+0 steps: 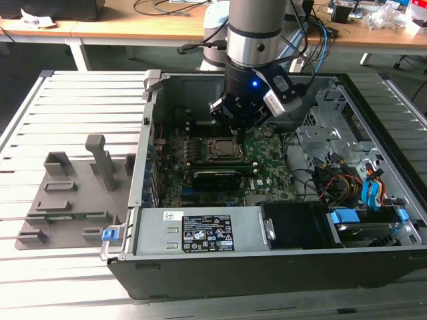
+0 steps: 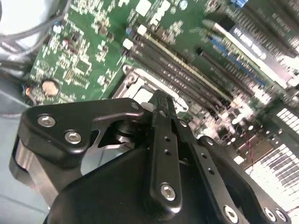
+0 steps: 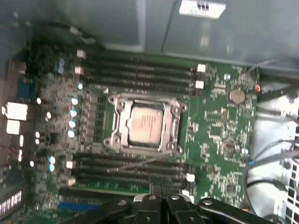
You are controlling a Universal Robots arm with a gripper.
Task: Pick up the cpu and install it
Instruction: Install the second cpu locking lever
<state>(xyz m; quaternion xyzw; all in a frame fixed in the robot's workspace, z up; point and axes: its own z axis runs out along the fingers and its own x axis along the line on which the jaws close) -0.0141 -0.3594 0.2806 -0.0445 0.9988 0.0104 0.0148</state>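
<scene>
The cpu (image 3: 146, 123), a silvery square chip, lies flat inside the metal socket frame (image 3: 174, 122) on the green motherboard (image 3: 219, 135). In the exterior view the cpu (image 1: 224, 149) sits in the middle of the open computer case, just below my gripper (image 1: 237, 125). My gripper (image 3: 160, 187) hovers above the board, over one edge of the socket. Its two black fingers are pressed together with nothing between them. In the second wrist view the gripper (image 2: 158, 99) points down at the socket corner, apart from the chip.
Case walls (image 1: 148, 133) ring the board. A silver-grey power supply (image 1: 200, 233) lies at the front, and a drive cage with cables (image 1: 347, 167) is at the exterior view's right. A grey fixture (image 1: 73, 193) holding a green memory stick (image 1: 70, 215) sits outside at the left.
</scene>
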